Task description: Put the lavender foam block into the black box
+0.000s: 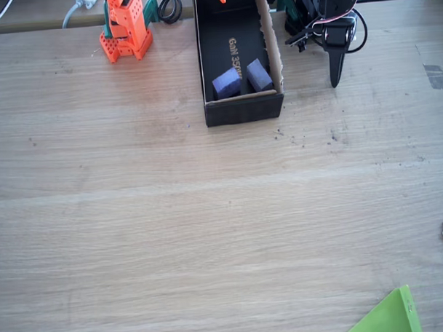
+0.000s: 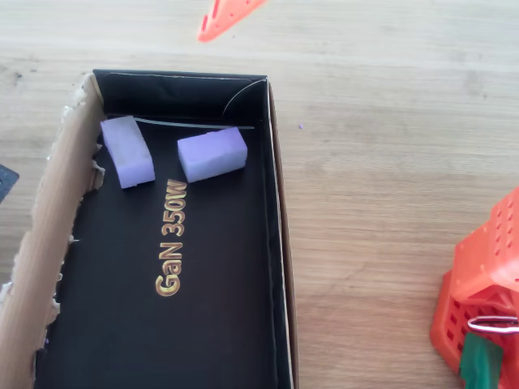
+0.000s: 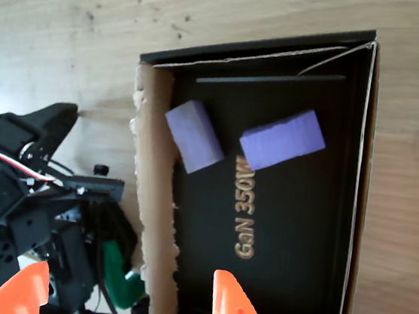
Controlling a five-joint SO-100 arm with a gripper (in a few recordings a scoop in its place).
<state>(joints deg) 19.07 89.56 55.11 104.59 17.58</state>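
Note:
The black box (image 1: 243, 110) (image 2: 274, 243) (image 3: 342, 218) lies open on the wooden table, gold lettering on its floor. Two small foam blocks rest inside at its closed end, slightly apart. The lavender foam block (image 1: 226, 83) (image 2: 211, 154) (image 3: 283, 139) is the more vivid one with a ridged side. A paler, greyer block (image 1: 259, 75) (image 2: 126, 150) (image 3: 193, 136) lies beside the torn brown wall. My gripper (image 3: 127, 273) hangs open above the box's other end, its orange fingers (image 3: 232, 307) straddling the torn wall, holding nothing. One orange fingertip (image 2: 227, 16) shows in the overhead view.
An orange lattice object stands on the table beside the box. A green sheet corner (image 1: 390, 317) pokes in at the near right edge of the fixed view. The wide wooden tabletop (image 1: 209, 232) stretches in front of the box.

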